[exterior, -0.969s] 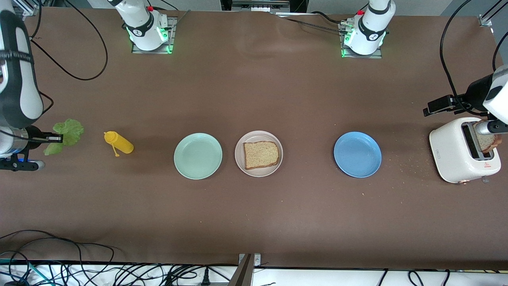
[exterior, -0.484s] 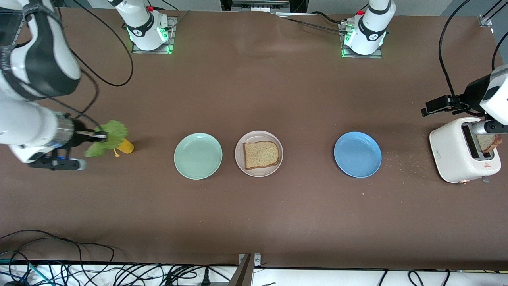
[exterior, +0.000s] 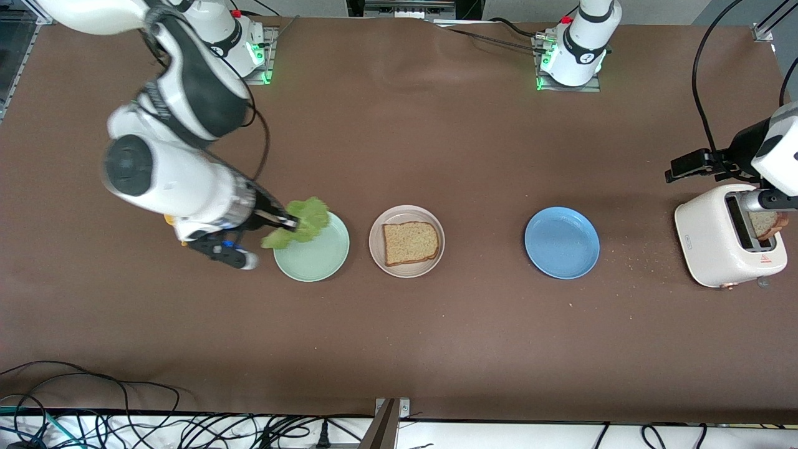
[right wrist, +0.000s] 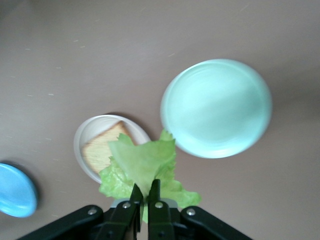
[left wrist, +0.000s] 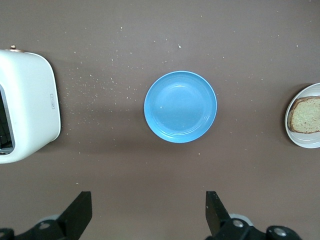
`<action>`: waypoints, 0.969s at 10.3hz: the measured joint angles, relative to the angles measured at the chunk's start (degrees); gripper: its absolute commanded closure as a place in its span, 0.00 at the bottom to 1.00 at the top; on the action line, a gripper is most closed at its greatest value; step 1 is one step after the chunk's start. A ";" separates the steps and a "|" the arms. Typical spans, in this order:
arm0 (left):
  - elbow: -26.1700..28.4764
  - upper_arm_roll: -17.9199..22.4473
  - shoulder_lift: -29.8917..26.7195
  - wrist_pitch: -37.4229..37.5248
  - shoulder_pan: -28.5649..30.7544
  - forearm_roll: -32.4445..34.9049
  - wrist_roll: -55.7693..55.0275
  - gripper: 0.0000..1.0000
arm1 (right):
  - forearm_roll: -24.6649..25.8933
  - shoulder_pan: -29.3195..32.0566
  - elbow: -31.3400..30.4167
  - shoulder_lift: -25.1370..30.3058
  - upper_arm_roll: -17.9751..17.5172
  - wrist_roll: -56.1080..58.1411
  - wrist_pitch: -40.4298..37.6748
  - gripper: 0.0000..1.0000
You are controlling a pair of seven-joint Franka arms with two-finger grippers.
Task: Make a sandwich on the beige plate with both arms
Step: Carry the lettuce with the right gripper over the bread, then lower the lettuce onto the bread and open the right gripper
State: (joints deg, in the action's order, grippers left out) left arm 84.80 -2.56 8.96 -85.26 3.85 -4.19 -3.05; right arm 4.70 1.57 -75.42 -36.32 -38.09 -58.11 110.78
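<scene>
Because the lettuce (exterior: 300, 222) is pinched only at one edge by the shut right gripper (exterior: 282, 221), it could slip or be dropped short, onto the mint plate (exterior: 321, 262) at centre-left of the front view, over which it now hangs. A limp leaf could also fold or land off the bread (exterior: 410, 242) if released too early. That slice lies on the beige plate (exterior: 378, 232), at the middle of the frame. The blue plate (exterior: 562, 242), right of centre, holds nothing. At the right edge a second slice (exterior: 762, 224) stands in the toaster (exterior: 711, 240). The left gripper (left wrist: 147, 214) is spread wide, holds nothing and is seen in its wrist view near the blue plate and toaster.
</scene>
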 measured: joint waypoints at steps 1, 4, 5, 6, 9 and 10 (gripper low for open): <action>-0.01 -0.07 0.06 0.00 -0.20 0.05 0.01 0.00 | -0.01 -2.31 -0.05 -2.19 0.18 -5.12 4.81 1.00; -0.09 -0.29 0.33 0.00 -0.71 0.31 0.01 0.00 | -0.20 -6.03 -0.08 -8.68 0.32 -24.43 19.00 1.00; -0.12 -0.29 0.45 0.00 -0.88 0.36 0.01 0.00 | -0.31 -7.12 -0.08 -10.52 0.33 -30.81 22.48 1.00; -0.17 -0.29 0.56 0.00 -0.95 0.38 0.01 0.00 | -0.38 -8.23 -0.09 -12.69 0.34 -37.95 26.58 1.00; -0.33 -0.22 0.67 -0.01 -0.95 0.58 0.01 0.00 | -0.40 -11.00 0.01 -17.58 0.37 -50.48 34.11 1.00; -0.35 -0.21 0.68 -0.01 -0.95 0.64 0.01 0.00 | -0.40 -11.42 0.05 -18.45 0.38 -52.65 34.36 1.00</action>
State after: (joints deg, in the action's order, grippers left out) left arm 84.45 -2.78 9.64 -85.27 2.90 -3.55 -3.03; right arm 4.30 -9.86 -75.37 -54.77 -37.71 -110.75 145.14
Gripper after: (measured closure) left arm 0.000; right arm 0.930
